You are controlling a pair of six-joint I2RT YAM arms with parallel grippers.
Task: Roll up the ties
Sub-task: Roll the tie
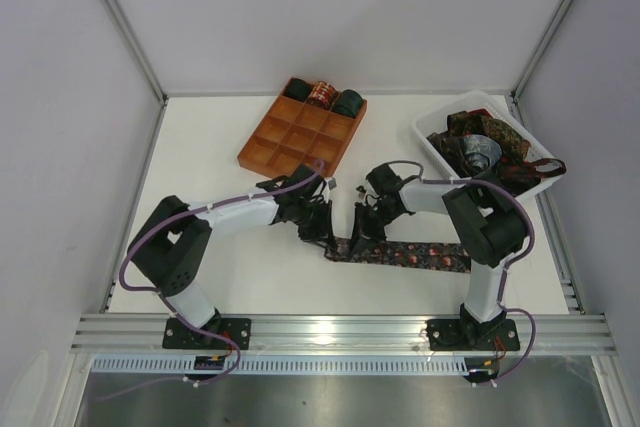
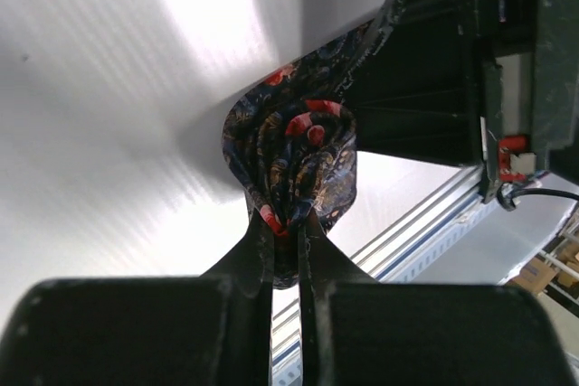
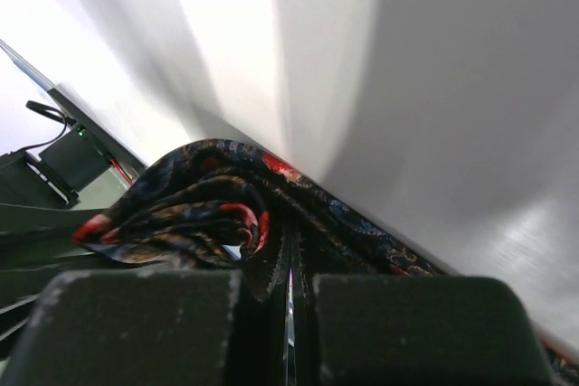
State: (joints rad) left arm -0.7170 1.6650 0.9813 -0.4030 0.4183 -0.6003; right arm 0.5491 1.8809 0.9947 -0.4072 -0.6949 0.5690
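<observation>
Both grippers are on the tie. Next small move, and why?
Probably rotate the left gripper to wind its pinched end a turn toward the flat part, with the right holding. The left gripper is shut on a small loop of the tie, the right gripper pinches the fabric close beside it, and most of its length lies unrolled on the table.

Tie (image 2: 294, 164), pinched between both pairs of jaws, was printed woven cloth, its folds showing a soft, silky sheen. Left gripper (image 2: 288, 228) and right gripper (image 3: 289, 259) were black plastic, matt and faintly grainy. Table (image 2: 109, 133), beyond the jaws, was white, smooth and semi-glossy, and carried broad highlights. Rail (image 2: 425, 214), to the right of the left jaws, was bare ribbed metal with a satin finish. Tray (image 1: 283, 137), well beyond the jaws, looked orange-brown, smooth and dull. Bin (image 1: 432, 152) was white plastic, slightly glossy.
</observation>
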